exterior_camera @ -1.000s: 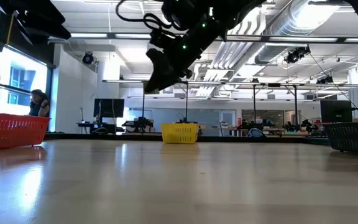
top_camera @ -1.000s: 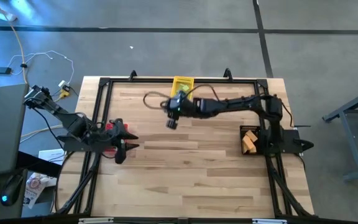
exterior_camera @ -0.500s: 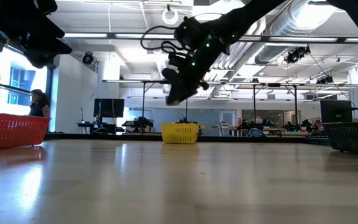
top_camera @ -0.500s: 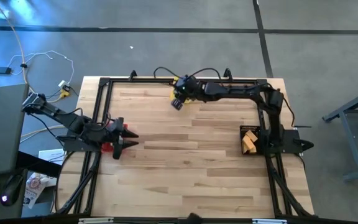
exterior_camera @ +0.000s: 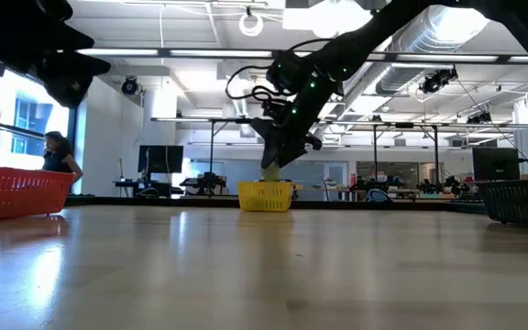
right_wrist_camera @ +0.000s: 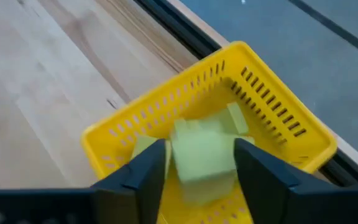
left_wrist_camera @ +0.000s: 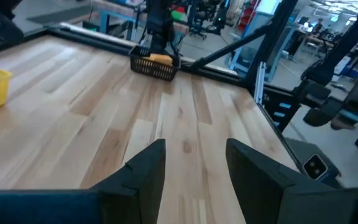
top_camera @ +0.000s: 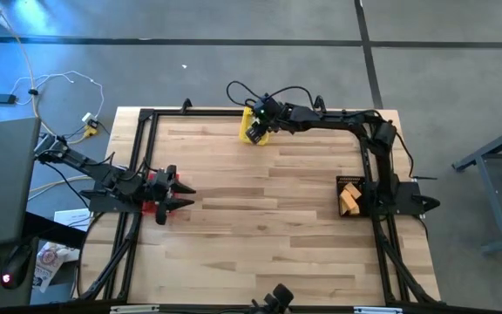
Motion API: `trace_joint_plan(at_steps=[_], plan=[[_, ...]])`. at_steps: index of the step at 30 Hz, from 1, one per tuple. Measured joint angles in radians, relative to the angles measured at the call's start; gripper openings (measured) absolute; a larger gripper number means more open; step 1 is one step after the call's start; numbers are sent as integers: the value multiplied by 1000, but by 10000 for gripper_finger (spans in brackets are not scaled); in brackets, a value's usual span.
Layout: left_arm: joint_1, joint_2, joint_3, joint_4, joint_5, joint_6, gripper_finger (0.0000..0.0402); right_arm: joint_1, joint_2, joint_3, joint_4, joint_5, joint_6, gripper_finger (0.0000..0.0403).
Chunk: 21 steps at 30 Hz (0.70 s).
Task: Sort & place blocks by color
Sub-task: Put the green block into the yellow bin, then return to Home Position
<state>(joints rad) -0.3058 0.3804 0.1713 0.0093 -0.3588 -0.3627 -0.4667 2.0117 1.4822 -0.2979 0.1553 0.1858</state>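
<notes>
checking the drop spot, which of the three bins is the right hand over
The yellow bin at the table's far edge; the right hand hangs above it, unlike the red and black bins.

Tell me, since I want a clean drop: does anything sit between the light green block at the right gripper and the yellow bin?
Nothing visible does. The light green block sits between the right gripper's fingers directly above the yellow bin, which already holds other green blocks.

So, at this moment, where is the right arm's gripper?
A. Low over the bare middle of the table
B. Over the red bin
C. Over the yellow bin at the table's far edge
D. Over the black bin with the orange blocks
C: in the high view the right gripper hangs over the yellow bin, and the right wrist view shows a light green block between its jaws above that bin.
</notes>
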Motion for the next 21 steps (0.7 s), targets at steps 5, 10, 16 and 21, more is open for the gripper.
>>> trace_joint_plan(at_steps=[5,10,16,21], plan=[[1,-15,-24,19,-5,53,156,2,-7,3,1,-50,-2,216],[1,-50,-28,18,-27,73,156,2,-7,40,-28,-168,-7,220],[1,-121,-28,18,-32,141,156,4,-9,96,-62,-399,-14,219],[1,-187,-28,11,-53,182,156,18,-45,104,-69,-528,-31,220]])
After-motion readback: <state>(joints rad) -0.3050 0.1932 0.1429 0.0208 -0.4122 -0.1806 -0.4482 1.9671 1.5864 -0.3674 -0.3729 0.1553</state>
